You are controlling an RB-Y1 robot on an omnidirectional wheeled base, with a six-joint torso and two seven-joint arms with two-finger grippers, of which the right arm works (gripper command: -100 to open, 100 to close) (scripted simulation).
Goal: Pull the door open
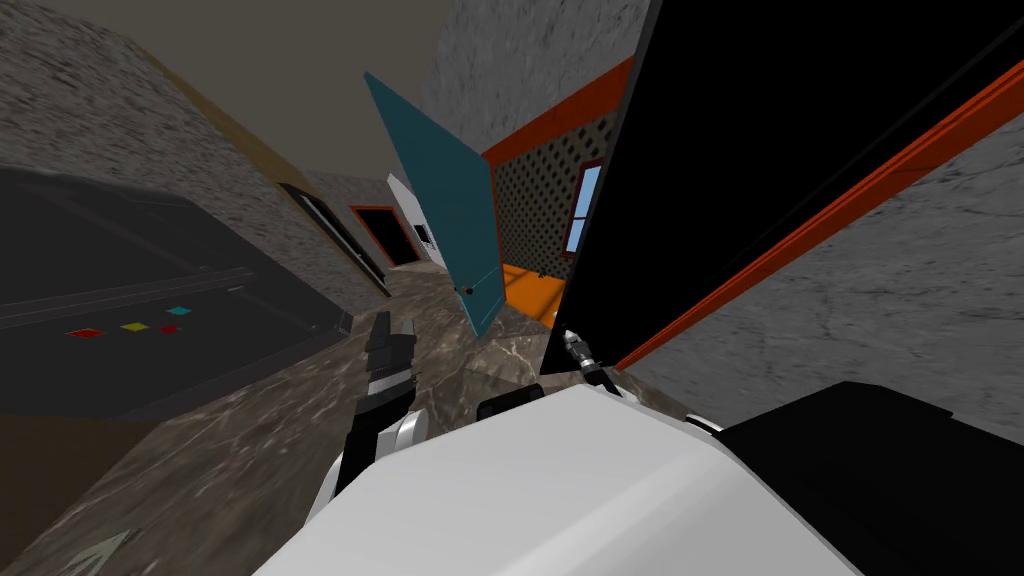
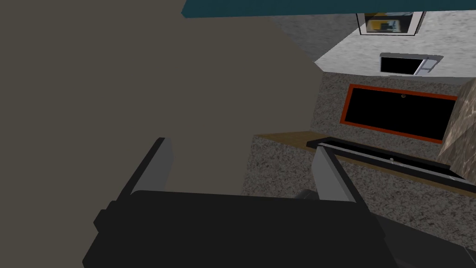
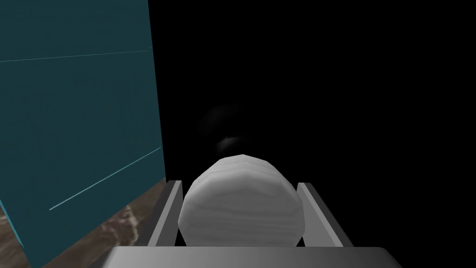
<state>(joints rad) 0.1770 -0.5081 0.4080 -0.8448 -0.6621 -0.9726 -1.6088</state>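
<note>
Gripping noted on the right side: the right gripper [image 3: 239, 184] has its two thin grey fingers [image 3: 167, 214] pressed against the sides of a rounded pale grey knob [image 3: 241, 204], one blade on each flank and the knob seated between them down to the dark body. The knob sits on the black flat door leaf [image 1: 800, 130], which rises just ahead of me and to my right (a faint smudge of the knob reflects on it in the right wrist view). In the head view the right gripper [image 1: 580, 352] shows small at the leaf's lower corner, where an orange-red frame strip [image 1: 800, 230] runs down to meet it. I cannot tell how far the leaf stands off that frame. A teal door slab [image 1: 450, 210] stands open farther on, near the knob's left in the right wrist view [image 3: 79, 116], over the brown marbled floor [image 1: 250, 430]. The left gripper [image 1: 392, 325] hangs raised ahead of my chest, well apart from the door, holding nothing; its fingers [image 2: 158, 163] are spread wide.
</note>
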